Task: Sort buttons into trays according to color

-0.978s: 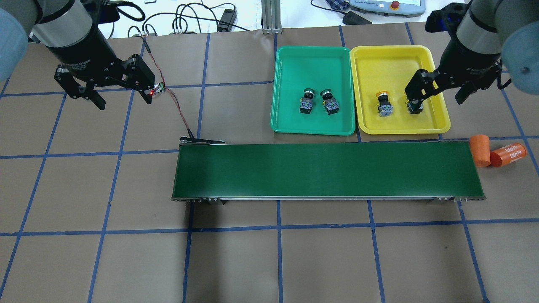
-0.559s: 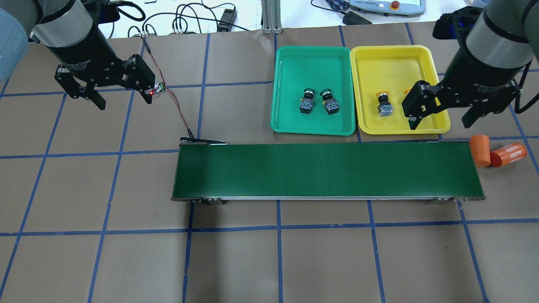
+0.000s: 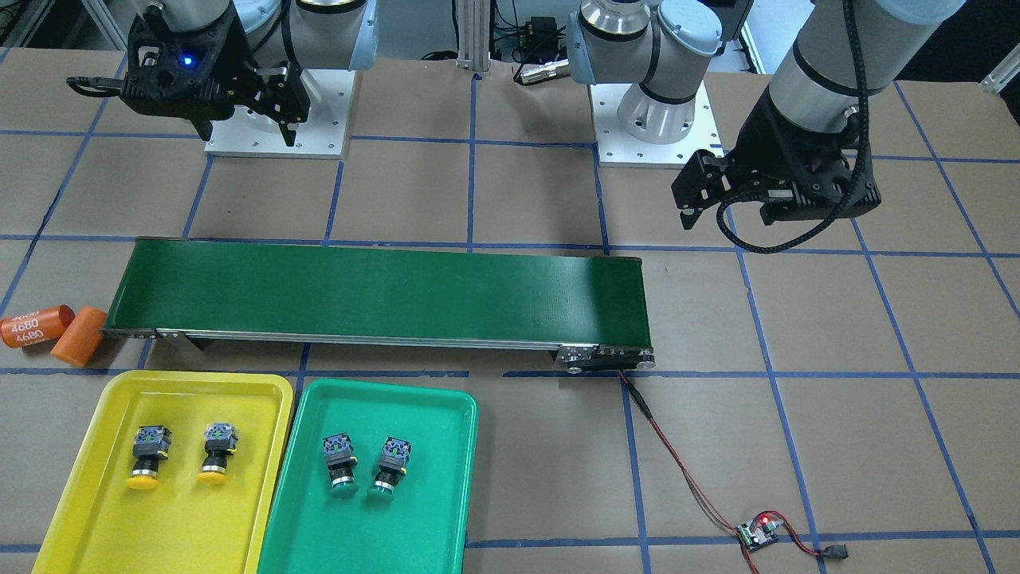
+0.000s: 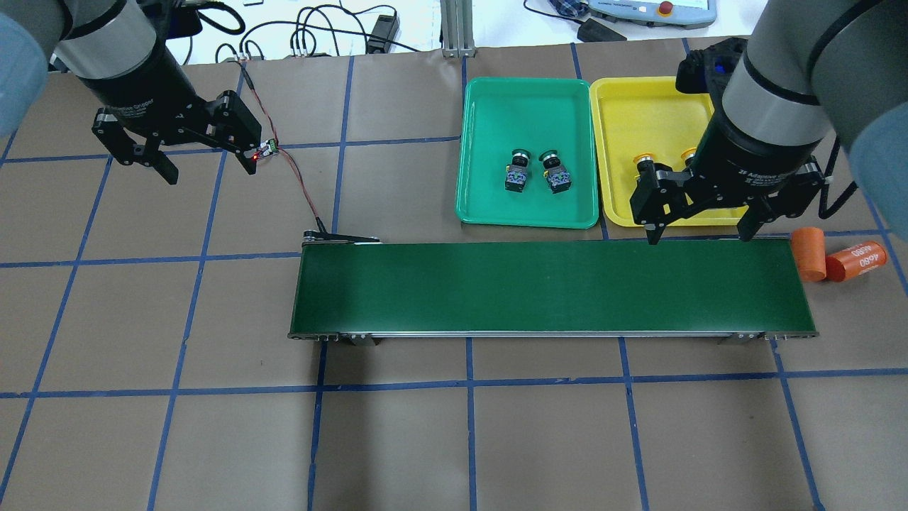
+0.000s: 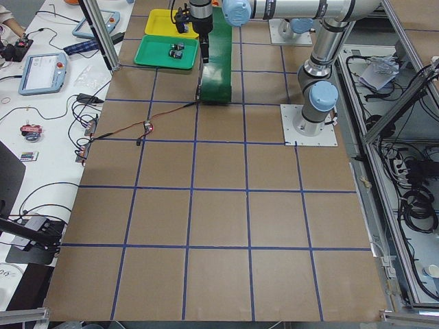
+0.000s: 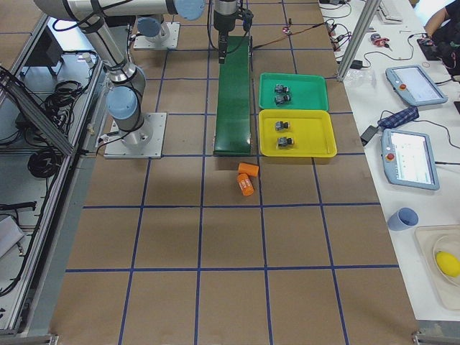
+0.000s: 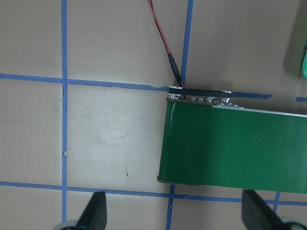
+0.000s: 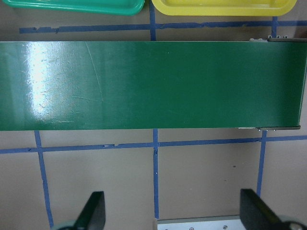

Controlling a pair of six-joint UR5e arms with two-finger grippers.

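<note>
Two green-capped buttons [image 4: 516,172] [image 4: 555,172] lie in the green tray [image 4: 525,106]. Two yellow-capped buttons [image 3: 147,454] [image 3: 217,452] lie in the yellow tray [image 4: 638,106]; in the overhead view my right arm partly hides them. My right gripper [image 4: 699,234] is open and empty, raised over the belt's near edge; its wrist view [image 8: 172,211] looks down on the belt. My left gripper [image 4: 210,173] is open and empty, above the table at the far left, away from the trays.
A long dark-green conveyor belt [image 4: 553,287] lies in front of the trays. Two orange cylinders [image 4: 809,253] [image 4: 857,260] lie at its right end. A small circuit board with a red light [image 4: 266,147] and its red wire run to the belt's left end.
My right gripper has drawn back from the right yellow button in the yellow tray toward the belt, open, with the button left in the tray. The left arm has not moved.
</note>
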